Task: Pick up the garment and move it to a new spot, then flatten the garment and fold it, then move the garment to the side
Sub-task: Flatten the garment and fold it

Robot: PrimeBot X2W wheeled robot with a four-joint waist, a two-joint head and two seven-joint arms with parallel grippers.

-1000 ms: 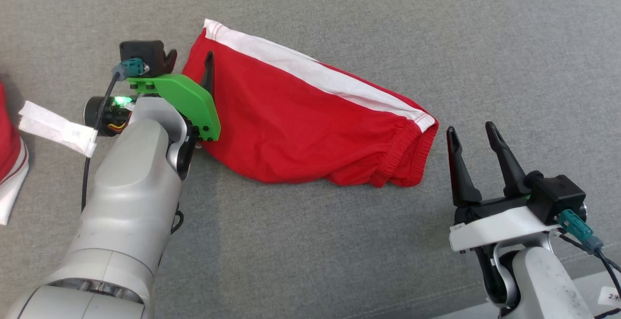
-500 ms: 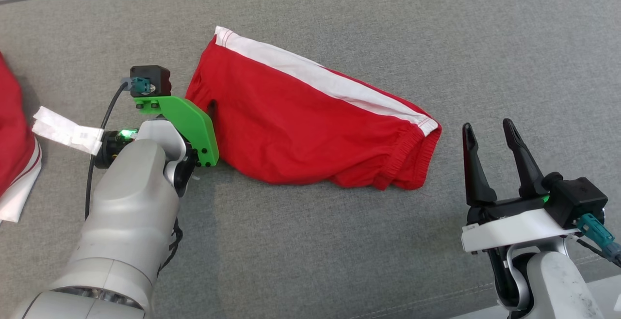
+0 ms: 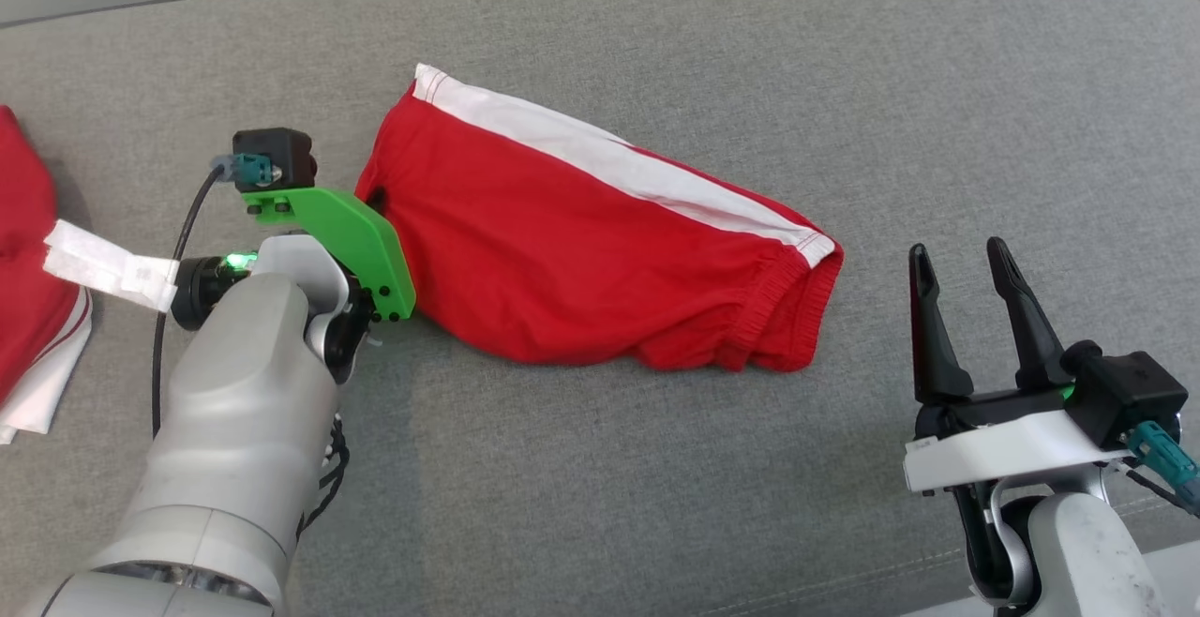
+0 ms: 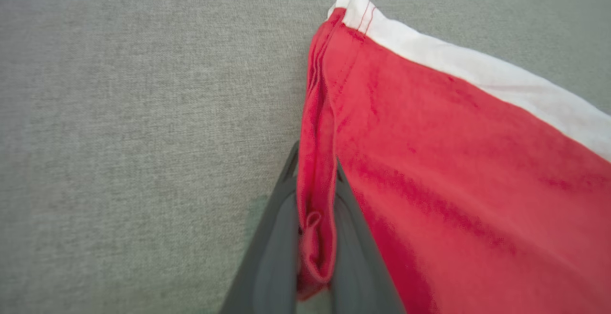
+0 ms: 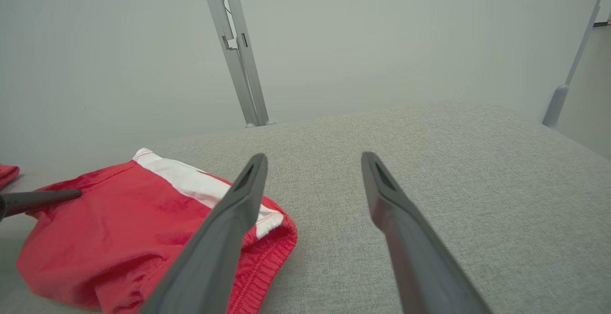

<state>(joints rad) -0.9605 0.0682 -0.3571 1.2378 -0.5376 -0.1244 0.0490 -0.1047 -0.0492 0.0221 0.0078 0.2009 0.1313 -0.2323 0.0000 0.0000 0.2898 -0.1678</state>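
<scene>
At its left edge, left hand (image 4: 314, 161) pinches the garment (image 3: 581, 251); right hand (image 3: 957, 248) spread.

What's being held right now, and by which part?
The left gripper pinches the red garment by its folded side edge. The right gripper is open and empty.

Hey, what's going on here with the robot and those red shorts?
The robot is handling the red shorts, which lie on the grey cushion, apparently folded over. Its left gripper has its jaws shut on the edge at the shorts' left end, with cloth pinched between them. The right gripper hovers with jaws open just off the elastic waistband end, touching nothing. Another red and white cloth sits at the far left.
</scene>
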